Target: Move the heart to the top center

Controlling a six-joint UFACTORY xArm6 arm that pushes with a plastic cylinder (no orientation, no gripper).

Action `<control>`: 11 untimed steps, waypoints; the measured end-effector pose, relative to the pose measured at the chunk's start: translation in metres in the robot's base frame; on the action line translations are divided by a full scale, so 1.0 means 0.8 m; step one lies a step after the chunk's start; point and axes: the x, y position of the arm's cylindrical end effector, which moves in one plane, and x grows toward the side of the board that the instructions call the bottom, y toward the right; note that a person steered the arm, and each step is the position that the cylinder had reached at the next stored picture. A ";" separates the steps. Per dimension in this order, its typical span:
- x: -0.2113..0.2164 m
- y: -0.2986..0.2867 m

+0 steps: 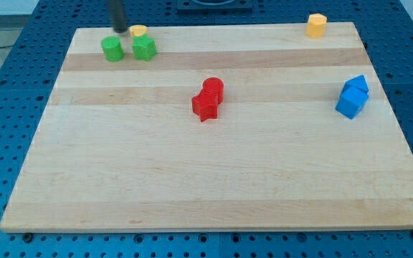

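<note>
The rod comes down from the view's top left, and my tip point(121, 31) rests at the far edge of the wooden board point(192, 179). It is a bare rod end, holding nothing; there are no jaws on it to be wide or narrow. The tip stands just to the view's left of a small yellow block point(139, 31), close beside it, though I cannot tell whether the two touch. That yellow block is partly hidden behind a green one, so its shape is hard to make out (it may be the heart, but I would not swear to it).

Just below the tip sit two green blocks side by side with a small gap between them: a green round block point(111, 49) on the view's left and a green star-like block point(144, 48) on the view's right, the latter just in front of the small yellow block.

Near the middle of the board two red blocks touch: a red round block point(213, 89) behind and a red star-like block point(205, 107) in front.

At the view's top right corner stands a yellow six-sided block point(316, 25), well apart from the rest. Toward the right edge two blue blocks point(353, 97) press together, their shapes unclear.
</note>
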 end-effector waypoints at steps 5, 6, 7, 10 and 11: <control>0.024 0.140; 0.001 0.115; -0.002 0.142; 0.005 0.259; 0.012 0.306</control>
